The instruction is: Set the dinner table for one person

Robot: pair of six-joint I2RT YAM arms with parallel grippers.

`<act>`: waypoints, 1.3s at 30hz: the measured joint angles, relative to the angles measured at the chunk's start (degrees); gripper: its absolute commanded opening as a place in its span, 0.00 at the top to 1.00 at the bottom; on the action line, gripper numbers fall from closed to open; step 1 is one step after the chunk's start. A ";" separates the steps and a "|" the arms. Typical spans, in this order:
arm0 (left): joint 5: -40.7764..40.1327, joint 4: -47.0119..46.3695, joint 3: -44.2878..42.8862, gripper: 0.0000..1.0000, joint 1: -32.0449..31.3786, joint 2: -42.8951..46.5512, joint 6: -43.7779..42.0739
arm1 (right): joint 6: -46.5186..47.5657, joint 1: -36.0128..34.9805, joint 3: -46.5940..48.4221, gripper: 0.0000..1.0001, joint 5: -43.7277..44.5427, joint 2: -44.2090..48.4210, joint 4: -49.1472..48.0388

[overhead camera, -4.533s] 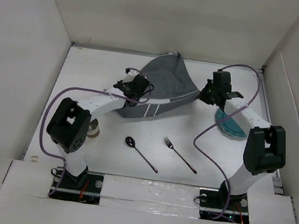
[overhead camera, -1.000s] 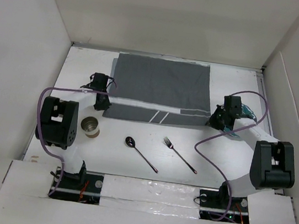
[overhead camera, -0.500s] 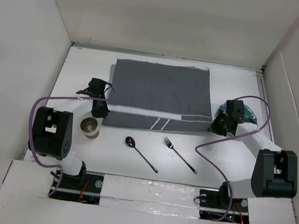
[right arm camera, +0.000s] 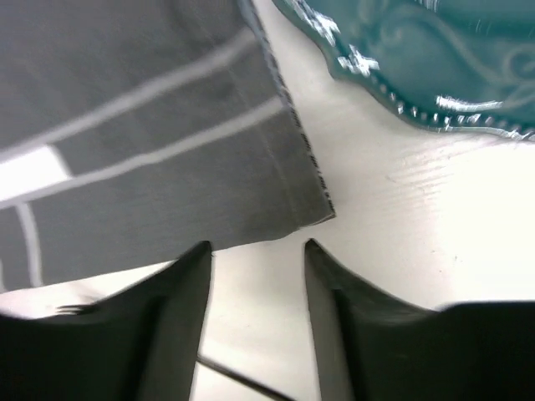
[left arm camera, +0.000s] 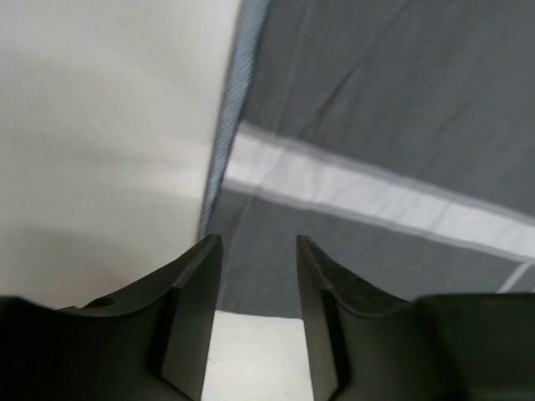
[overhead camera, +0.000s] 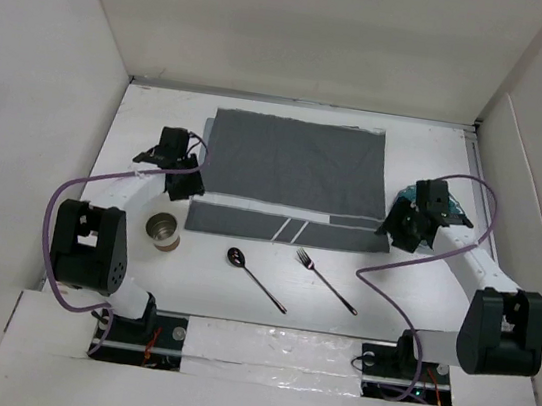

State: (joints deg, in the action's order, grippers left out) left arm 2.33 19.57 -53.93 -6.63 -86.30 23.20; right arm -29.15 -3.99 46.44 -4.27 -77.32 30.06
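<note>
One placemat (overhead camera: 291,170), cup (overhead camera: 163,230), spoon (overhead camera: 260,283), fork (overhead camera: 326,283), plate (right arm camera: 435,67)

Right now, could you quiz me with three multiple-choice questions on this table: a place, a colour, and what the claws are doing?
1. The cup stands: A against the back wall; B just left of the spoon; C in the far right corner.
2. The plate is: A teal; B red; C yellow.
3. The left claw and right claw are: A both clamped shut; B one open, one shut; C both open, holding nothing.
Answers: 1 B, it sits on the bare table beside the spoon's bowl. 2 A, the right wrist view shows teal. 3 C, each wrist view shows an empty gap.
</note>
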 measured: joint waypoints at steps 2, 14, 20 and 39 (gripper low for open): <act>1.55 -0.24 -3.28 0.59 0.00 0.02 0.11 | -0.17 0.61 3.13 0.34 0.20 2.03 1.14; 14.29 -7.34 -10.97 0.93 -1.68 6.86 2.93 | -13.46 24.46 -4.33 0.27 0.22 10.82 -8.28; 15.87 -8.22 -7.23 0.92 -11.69 8.48 4.02 | -20.92 29.53 -11.80 0.24 -4.44 5.09 -11.69; 16.90 -7.17 -6.25 0.86 -13.11 7.41 2.97 | -39.52 29.77 -11.61 1.00 -5.64 -7.91 -28.26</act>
State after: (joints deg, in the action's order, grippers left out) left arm 19.22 12.40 -60.18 -19.75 -78.89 26.17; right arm -68.66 25.78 34.83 -9.91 -85.23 1.80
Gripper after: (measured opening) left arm 0.136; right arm 0.140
